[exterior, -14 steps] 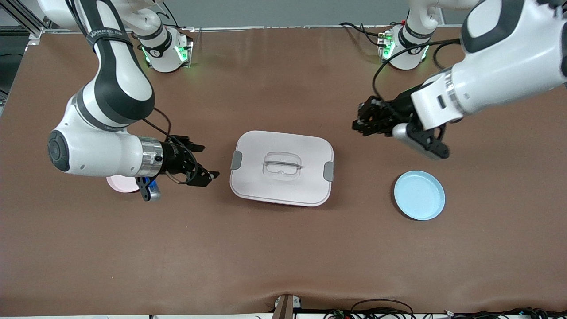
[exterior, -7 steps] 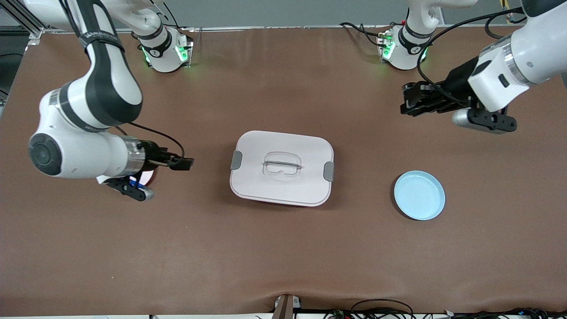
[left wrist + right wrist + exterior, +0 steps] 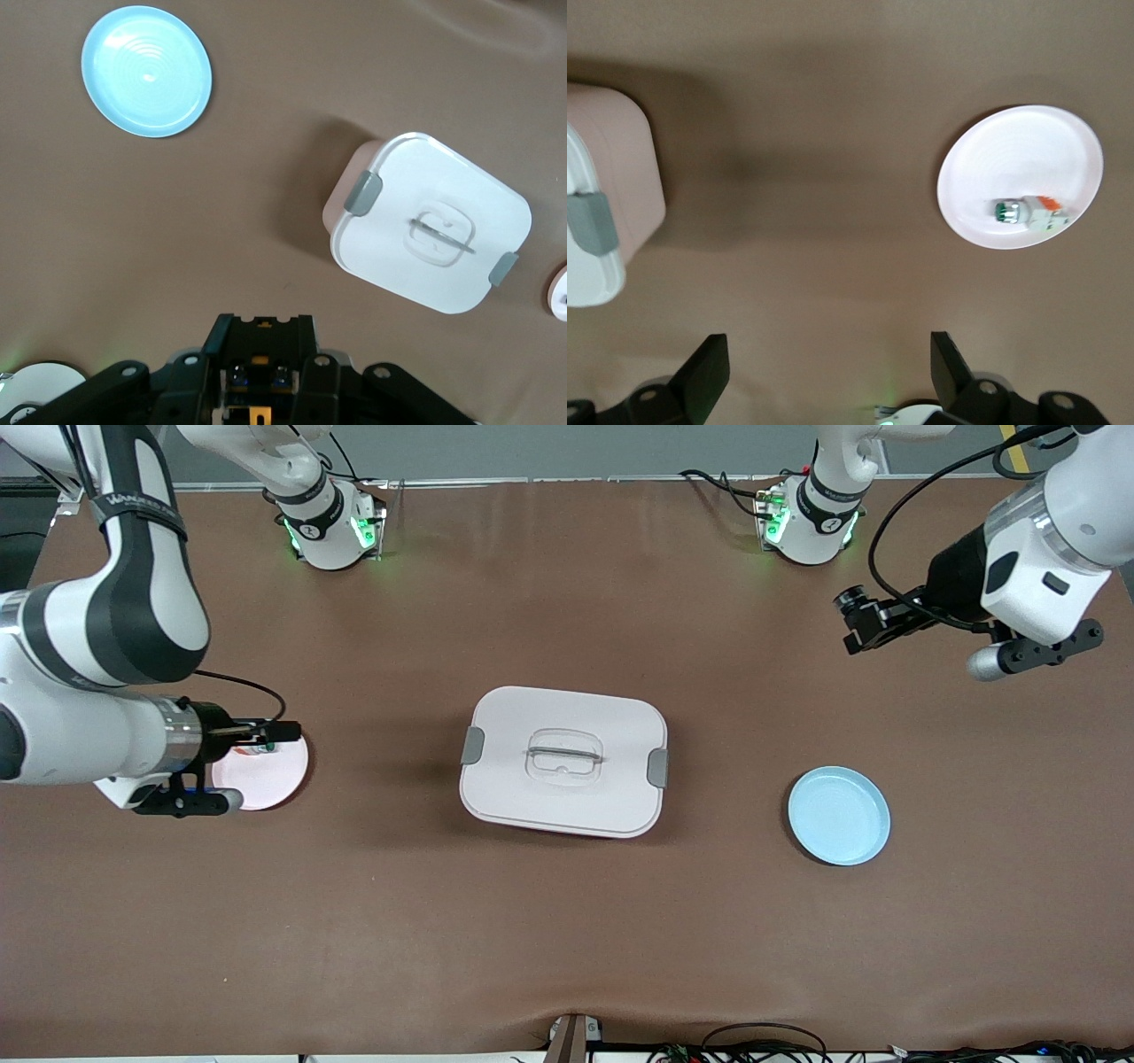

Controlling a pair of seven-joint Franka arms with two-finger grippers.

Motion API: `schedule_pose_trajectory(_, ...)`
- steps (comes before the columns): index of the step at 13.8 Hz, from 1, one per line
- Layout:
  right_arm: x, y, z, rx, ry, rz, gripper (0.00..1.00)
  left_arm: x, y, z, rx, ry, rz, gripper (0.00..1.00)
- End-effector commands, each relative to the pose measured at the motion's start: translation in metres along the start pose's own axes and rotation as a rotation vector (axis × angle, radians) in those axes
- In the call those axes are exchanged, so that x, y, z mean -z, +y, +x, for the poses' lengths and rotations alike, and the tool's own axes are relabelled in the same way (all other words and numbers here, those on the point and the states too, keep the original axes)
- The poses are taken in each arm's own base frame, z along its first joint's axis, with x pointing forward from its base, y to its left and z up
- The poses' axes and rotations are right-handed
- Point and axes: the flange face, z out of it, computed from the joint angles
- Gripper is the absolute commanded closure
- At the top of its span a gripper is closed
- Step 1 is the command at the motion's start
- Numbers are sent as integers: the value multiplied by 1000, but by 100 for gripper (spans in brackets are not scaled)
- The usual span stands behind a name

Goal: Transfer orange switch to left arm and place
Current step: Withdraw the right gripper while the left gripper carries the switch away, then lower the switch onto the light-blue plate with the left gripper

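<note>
The right arm bends low, its open end effector [image 3: 282,732] over the pink plate [image 3: 266,779], where a white part [image 3: 1010,212] lies. The box [image 3: 563,760] sits mid-counter. The left arm's end effector [image 3: 852,622] hovers closed above bare counter [image 3: 567,921].

1. The table [image 3: 567,921] has a matt brown covering, slightly wrinkled.
2. The box [image 3: 563,760] looks like smooth white plastic, with grey clips.
3. The blue plate [image 3: 839,816] is smooth, faintly glossy.
</note>
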Motion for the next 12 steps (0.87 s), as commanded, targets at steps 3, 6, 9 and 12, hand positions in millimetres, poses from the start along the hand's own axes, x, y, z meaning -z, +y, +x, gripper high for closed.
schedule_pose_trajectory(3, 9, 42, -14, 19, -46, 3, 0, 3, -55, 37, 336, 14, 32, 100)
schedule_pose_trajectory(6, 26, 64, -30, -10, -47, 8, 0, -13, -78, 66, 498, 48, 93, 100)
schedule_pose_trajectory(9, 74, 75, -46, -38, 27, -101, 0, -37, -95, 93, 708, 99, 101, 100)
schedule_pose_trajectory(12, 89, 77, -51, -53, 52, -116, 0, -84, -114, 113, 848, 148, 99, 100)
